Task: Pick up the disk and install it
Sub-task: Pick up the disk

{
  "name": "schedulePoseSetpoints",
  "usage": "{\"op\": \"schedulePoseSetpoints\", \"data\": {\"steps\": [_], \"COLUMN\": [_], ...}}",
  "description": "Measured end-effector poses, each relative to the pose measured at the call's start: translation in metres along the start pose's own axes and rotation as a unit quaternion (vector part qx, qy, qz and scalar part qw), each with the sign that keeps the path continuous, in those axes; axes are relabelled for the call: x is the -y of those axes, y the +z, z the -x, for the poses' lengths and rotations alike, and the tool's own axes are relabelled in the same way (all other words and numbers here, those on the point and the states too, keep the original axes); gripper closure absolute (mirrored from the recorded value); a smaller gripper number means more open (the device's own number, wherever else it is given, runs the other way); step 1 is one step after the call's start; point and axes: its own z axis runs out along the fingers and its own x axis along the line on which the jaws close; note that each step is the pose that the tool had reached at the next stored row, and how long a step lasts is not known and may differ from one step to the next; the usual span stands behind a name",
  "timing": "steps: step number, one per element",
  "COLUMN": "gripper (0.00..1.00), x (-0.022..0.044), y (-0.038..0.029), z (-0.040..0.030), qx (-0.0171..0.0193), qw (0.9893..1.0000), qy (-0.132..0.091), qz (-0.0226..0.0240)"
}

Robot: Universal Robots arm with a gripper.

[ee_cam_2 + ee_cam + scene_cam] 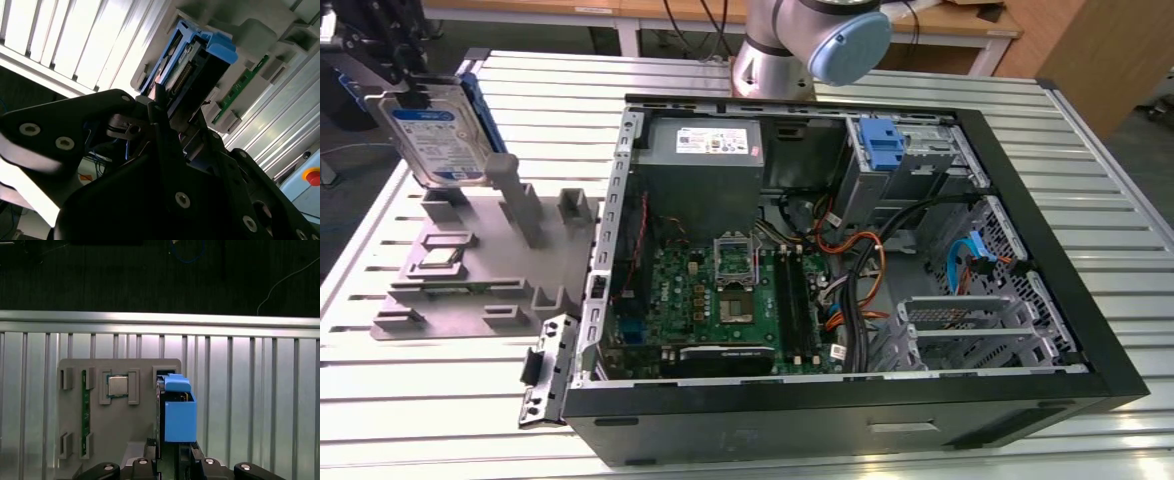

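Over the slatted table [454, 400], my gripper [408, 95] was clamped on the disk [440, 140] by its top end, so it hung upright above the fixture [467, 270], beside the open case [854, 405].

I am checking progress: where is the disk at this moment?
In the exterior view the disk stands upright at the far left, gripped by the claw, over the grey holder beside the open computer case.

1 disk [438, 140], 1 PC case [1110, 352], 1 fixture [470, 292], 1 CPU [118, 386]
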Motion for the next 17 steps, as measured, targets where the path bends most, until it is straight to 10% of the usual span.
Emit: {"op": "schedulePoseSetpoints", "data": {"steps": [7, 17], "gripper": [0.65, 0.65], "x": [0.0, 0.0001], "y": [-0.0134, -0.0156], "z": [0.0003, 0.0003], "qx": [0.0, 0.0], "qw": [1.0, 1.0], "qy": [0.0, 0.0], "qz": [0.0, 0.0]}}
